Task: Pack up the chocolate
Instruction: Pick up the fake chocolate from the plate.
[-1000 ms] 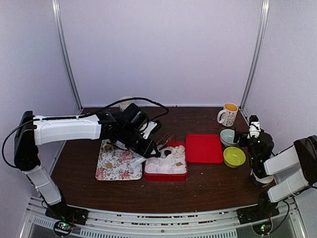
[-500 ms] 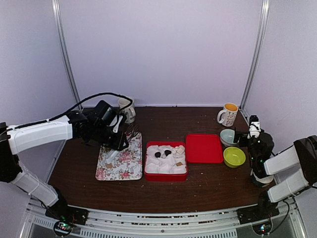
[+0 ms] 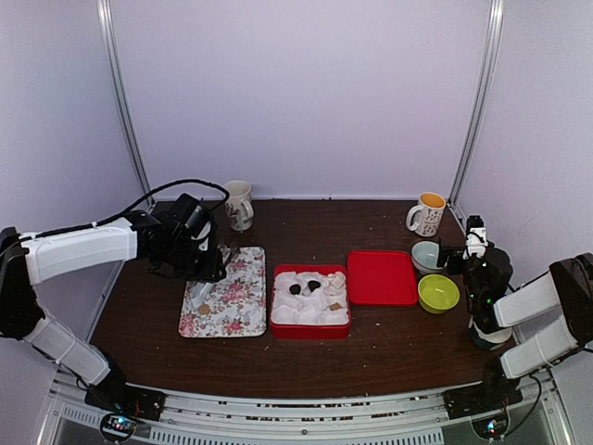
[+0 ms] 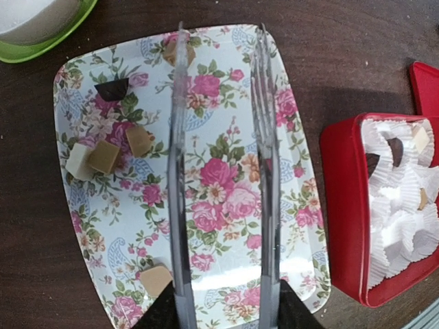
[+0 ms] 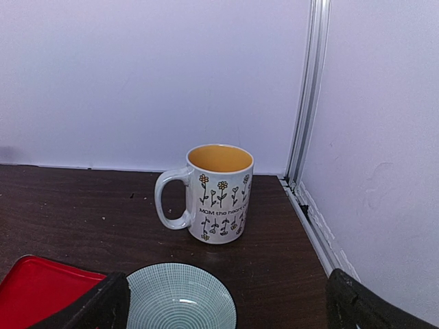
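Note:
Several small chocolate pieces lie on the floral tray (image 4: 226, 205): tan ones (image 4: 105, 156) and a dark one (image 4: 112, 89). One shows in the top view (image 3: 203, 309). The red box (image 3: 310, 326) with white paper cups holds two dark pieces (image 3: 296, 289) and tan ones (image 4: 420, 137). My left gripper (image 4: 225, 315) is part open, holding metal tongs (image 4: 180, 171), whose two arms stand apart over the tray with nothing between them. In the top view this gripper (image 3: 211, 269) hovers over the tray's far left part. My right gripper (image 5: 226, 315) is open and empty at the far right (image 3: 469, 248).
The red lid (image 3: 382, 276) lies right of the box. A teal bowl (image 5: 180, 298), a green bowl (image 3: 437, 293) and a flowered mug (image 5: 219, 192) stand at the right. A white mug (image 3: 238, 204) stands behind the tray. A green-rimmed dish (image 4: 41, 27) lies beyond the tray.
My left arm has swung left with the tongs, from over the red box to over the floral tray. Two dark pieces now show in the box. The right arm has not moved.

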